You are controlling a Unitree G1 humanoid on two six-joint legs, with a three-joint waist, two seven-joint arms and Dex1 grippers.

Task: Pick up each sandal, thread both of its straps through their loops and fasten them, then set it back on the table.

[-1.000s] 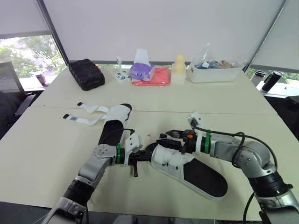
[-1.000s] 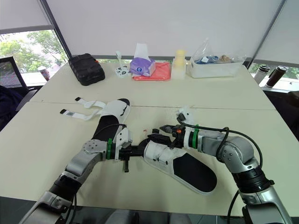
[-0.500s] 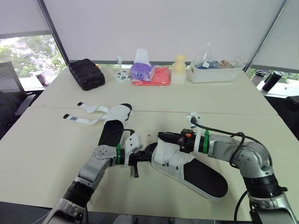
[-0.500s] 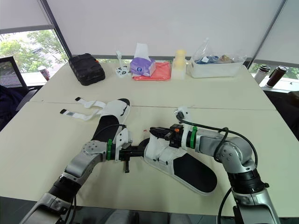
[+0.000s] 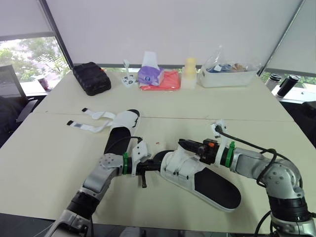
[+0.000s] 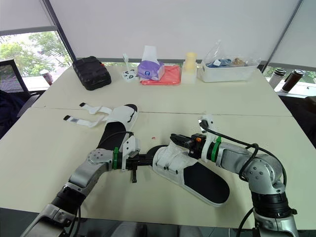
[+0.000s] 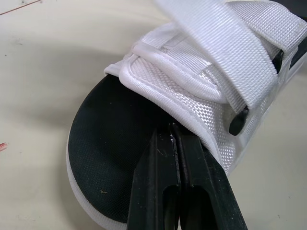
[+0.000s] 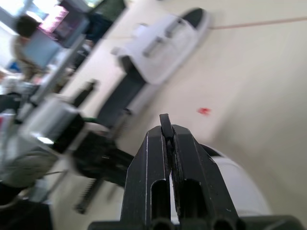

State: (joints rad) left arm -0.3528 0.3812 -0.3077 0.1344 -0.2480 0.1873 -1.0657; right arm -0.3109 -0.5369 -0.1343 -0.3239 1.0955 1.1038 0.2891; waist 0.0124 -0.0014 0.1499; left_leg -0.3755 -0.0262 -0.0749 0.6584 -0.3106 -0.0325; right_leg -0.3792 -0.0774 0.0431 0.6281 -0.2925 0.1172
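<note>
You are looking down at a pale table (image 5: 49,163) with 2 sandals lying on it. The near sandal (image 5: 215,187) is lying low in the middle of the frame, its toe pointing toward the left and its heel running off toward the lower right. One of its white straps (image 7: 240,62) is lying across the white upper, and the other is pulled up off it.

Your left gripper (image 5: 157,166) is reaching in from the lower left with its fingers pressed together. Their tips are touching the toe end of the near sandal, right where the white upper is meeting the black footbed.

Your right gripper (image 5: 182,143) is coming in from the right of the frame, its fingers also closed together and gripping the end of the raised strap. It is sitting just above the white upper.

The far sandal (image 5: 121,129) is lying left of centre, well apart from both grippers. Its 2 loose straps (image 5: 94,114) are trailing flat on the table toward the left.

Along the top of the table, a black pouch (image 5: 91,78), a purple tissue pack (image 5: 149,75), a red cloth (image 5: 168,81), a yellow bottle (image 5: 189,73) and a clear bin (image 5: 228,74) are standing in a row.
</note>
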